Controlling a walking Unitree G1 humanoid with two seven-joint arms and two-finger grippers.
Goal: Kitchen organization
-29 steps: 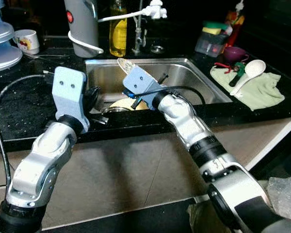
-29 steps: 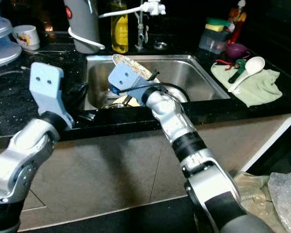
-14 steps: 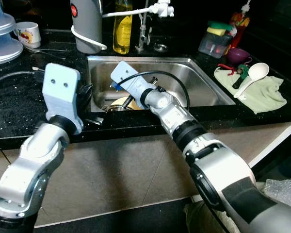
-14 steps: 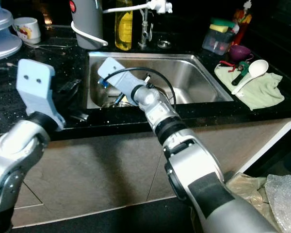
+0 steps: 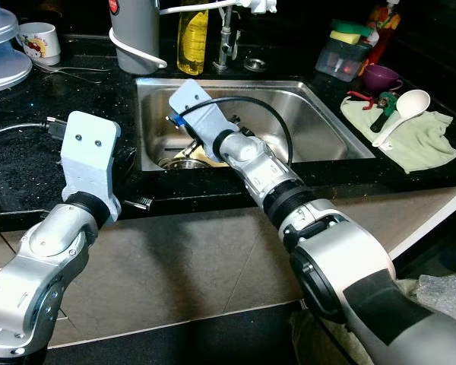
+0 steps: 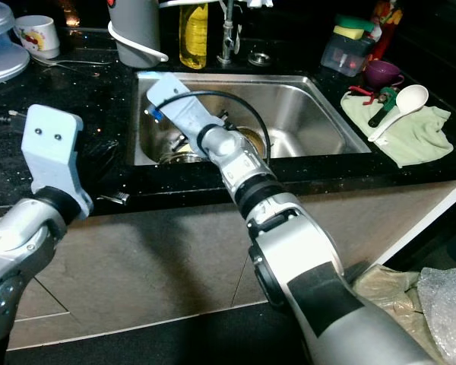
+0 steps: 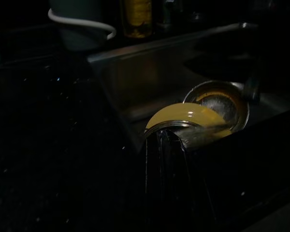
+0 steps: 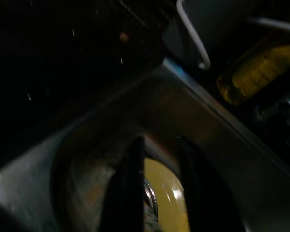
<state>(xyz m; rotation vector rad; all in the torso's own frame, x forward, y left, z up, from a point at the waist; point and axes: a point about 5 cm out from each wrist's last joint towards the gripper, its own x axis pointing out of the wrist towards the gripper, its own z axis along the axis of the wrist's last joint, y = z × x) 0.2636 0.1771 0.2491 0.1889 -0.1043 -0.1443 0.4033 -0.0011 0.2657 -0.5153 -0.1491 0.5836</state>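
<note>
The yellow plate [image 7: 183,116] sits low in the sink [image 5: 319,129], at its front-left corner. It leans against or lies on a steel bowl [image 7: 217,104]; the dark wrist pictures do not settle which. Your right pincer [image 8: 162,188] is down in that same corner with the plate directly before it. You cannot tell whether it has a hold on the plate or is only beside it.

Your left pincer [image 5: 133,181] hovers over the front edge of the desk [image 5: 30,167], just left of the sink. Its two black fingers are closed together and it holds nothing.

Further out, a green cloth [image 5: 429,148] lies on the desk to the right of the sink, with a white ladle [image 5: 401,114] and a dark-handled tool on it. Behind the cloth are a purple cup [image 5: 380,76] and a clear box with sponges [image 5: 342,57]. An oil bottle [image 5: 188,38] and a grey jug [image 5: 133,34] stand by the tap.

As for progress, the scene fits two stages. Either the plate is being set down with the bowl to gather the dishes, or it is being taken up to go elsewhere. In either case, crockery lies in the sink and loose items lie on the cloth. By my judgement the tidying is not visibly complete.
</note>
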